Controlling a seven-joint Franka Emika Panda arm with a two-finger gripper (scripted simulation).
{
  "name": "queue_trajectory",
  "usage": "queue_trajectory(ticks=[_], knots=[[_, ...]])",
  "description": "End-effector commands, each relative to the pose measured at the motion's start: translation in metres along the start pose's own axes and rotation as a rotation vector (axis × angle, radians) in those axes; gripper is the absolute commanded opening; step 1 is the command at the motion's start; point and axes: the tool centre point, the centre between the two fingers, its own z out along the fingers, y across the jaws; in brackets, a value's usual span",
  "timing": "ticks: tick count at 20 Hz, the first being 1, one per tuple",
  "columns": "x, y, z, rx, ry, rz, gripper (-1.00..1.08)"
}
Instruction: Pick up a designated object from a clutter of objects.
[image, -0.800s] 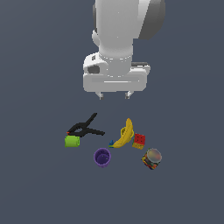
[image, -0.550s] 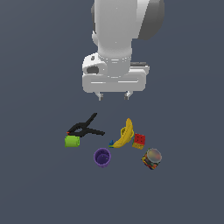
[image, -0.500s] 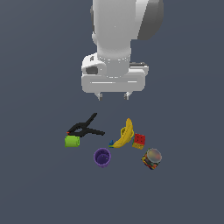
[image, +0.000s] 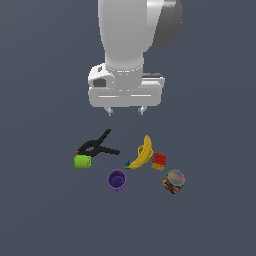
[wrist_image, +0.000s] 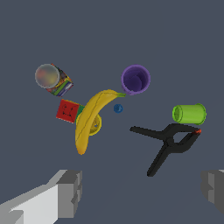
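Note:
The curved yellow banana (image: 144, 153) (wrist_image: 91, 119) lies on the dark floor in the middle of the clutter, its greenish tip toward the purple cup (image: 117, 179) (wrist_image: 135, 79). A yellow cup (wrist_image: 95, 124) peeks out from under it. My gripper (image: 125, 111) (wrist_image: 142, 192) hangs open well above the items, slightly back from the banana and touching nothing. The black clamp (image: 97, 146) (wrist_image: 168, 142), green cylinder (image: 82, 161) (wrist_image: 189, 113), red cube (image: 159, 161) (wrist_image: 68, 110), tin can (image: 173, 181) (wrist_image: 52, 79) and tiny blue piece (wrist_image: 118, 108) lie around the banana.
The red cube sits right against the banana on the exterior view's right. The clamp lies a short way off on the exterior view's left. All items rest on a plain dark grey surface.
The arm and gripper have shifted slightly toward the exterior view's left. The objects have not moved.

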Motion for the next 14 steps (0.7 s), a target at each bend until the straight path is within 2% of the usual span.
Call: queue_trajectory(ticks=[1, 14], knots=[[0.001, -0.001, 0.002, 0.0, 0.0, 0.008, 1.0], [0.015, -0.017, 0.043, -0.005, 0.0, 0.165, 1.0]])
